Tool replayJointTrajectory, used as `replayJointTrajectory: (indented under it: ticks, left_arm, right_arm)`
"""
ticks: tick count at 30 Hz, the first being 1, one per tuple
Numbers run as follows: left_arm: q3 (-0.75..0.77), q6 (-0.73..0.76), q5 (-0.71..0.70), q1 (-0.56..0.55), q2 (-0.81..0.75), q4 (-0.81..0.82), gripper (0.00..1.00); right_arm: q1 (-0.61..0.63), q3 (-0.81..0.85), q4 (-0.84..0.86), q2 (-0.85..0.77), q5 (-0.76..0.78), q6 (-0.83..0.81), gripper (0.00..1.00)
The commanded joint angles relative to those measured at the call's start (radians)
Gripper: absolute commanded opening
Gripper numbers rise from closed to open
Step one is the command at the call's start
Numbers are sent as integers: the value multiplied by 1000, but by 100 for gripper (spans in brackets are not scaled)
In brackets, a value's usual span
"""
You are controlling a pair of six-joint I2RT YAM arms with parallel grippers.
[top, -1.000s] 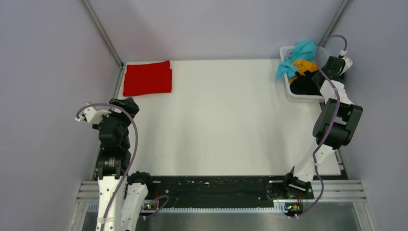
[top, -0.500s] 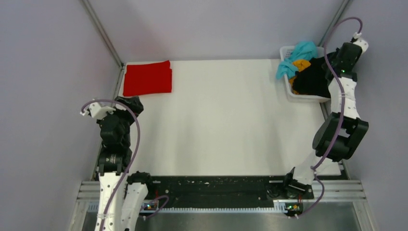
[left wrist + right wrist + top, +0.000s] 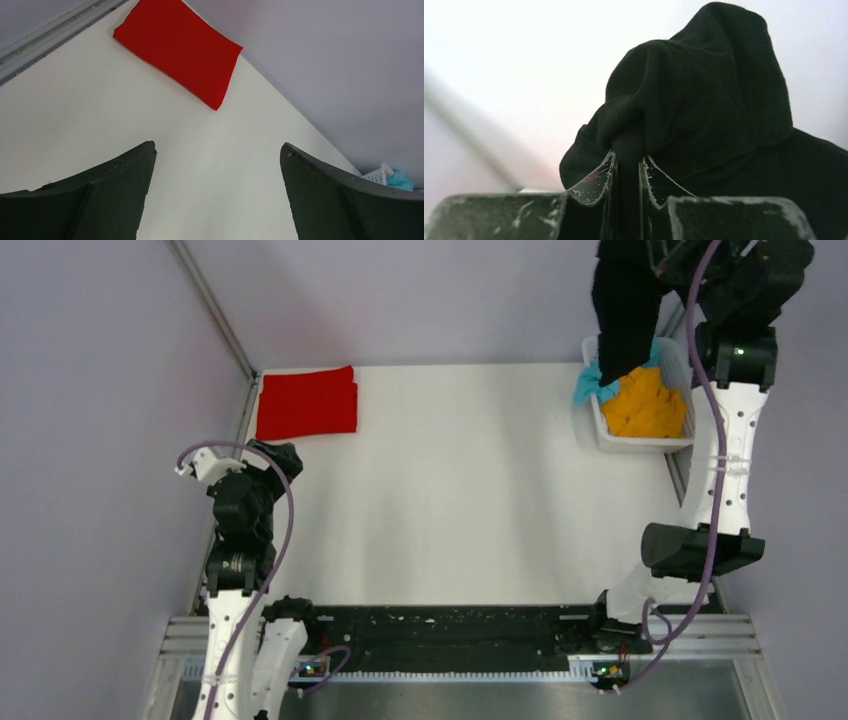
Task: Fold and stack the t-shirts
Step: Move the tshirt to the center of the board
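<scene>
The black t-shirt (image 3: 625, 315) hangs bunched high above the white mesh basket (image 3: 640, 443) at the back right. My right gripper (image 3: 628, 157) is shut on a fold of the black t-shirt (image 3: 704, 100). An orange t-shirt (image 3: 648, 405) fills the basket, and a teal one (image 3: 590, 386) spills over its left rim. The red t-shirt (image 3: 307, 403) lies folded flat at the table's back left corner. Near the left edge, in front of the red t-shirt (image 3: 177, 47), my left gripper (image 3: 217, 147) stands wide open over bare table, holding nothing.
Grey walls close in the white table on three sides, with metal rails (image 3: 215, 315) in the back corners. The basket's corner (image 3: 377, 175) and some teal cloth (image 3: 400, 179) show at the far right of the left wrist view. The raised right arm (image 3: 735, 430) stands beside the basket.
My right gripper closed on the black t-shirt in the basket and lifted it high, uncovering the orange one. The left arm barely shifted.
</scene>
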Motion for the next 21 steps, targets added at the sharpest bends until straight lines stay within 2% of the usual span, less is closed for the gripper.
replayJointTrajectory:
  ticks: [1, 4, 7, 10, 13, 14, 15, 16, 17, 19, 21]
  left_arm:
    - [-10, 11, 5, 2, -3, 1, 99]
    - [-3, 1, -34, 2, 3, -50, 99]
    - [6, -20, -79, 2, 10, -118, 99]
    - [6, -37, -76, 1, 19, -165, 99]
    - [5, -41, -48, 2, 26, -195, 99]
    - [4, -42, -41, 3, 27, -199, 99]
    - [2, -43, -36, 3, 30, -203, 99]
    - [0, -47, -32, 3, 31, -204, 99]
    - [-4, -50, -24, 3, 36, -201, 99]
    - [-9, -46, 28, 2, 56, -183, 99]
    - [-9, -36, 131, 2, 91, -171, 99]
  right_arm:
    - [258, 140, 6, 42, -201, -25, 0]
    - [394, 126, 58, 53, -297, -4, 0]
    - [483, 24, 147, 27, -378, 7, 0]
    - [492, -228, 266, -63, -349, -17, 0]
    - [490, -562, 337, -167, -197, -61, 13]
    - [488, -657, 337, -191, -147, -69, 25]
    - [487, -762, 335, -208, -84, -75, 42]
    - [484, -851, 328, -217, -15, -68, 66]
    - [481, -943, 311, -218, 76, -51, 79]
    - [464, -1017, 236, -208, 200, -39, 94]
    - [455, -1049, 161, -206, 275, -44, 99]
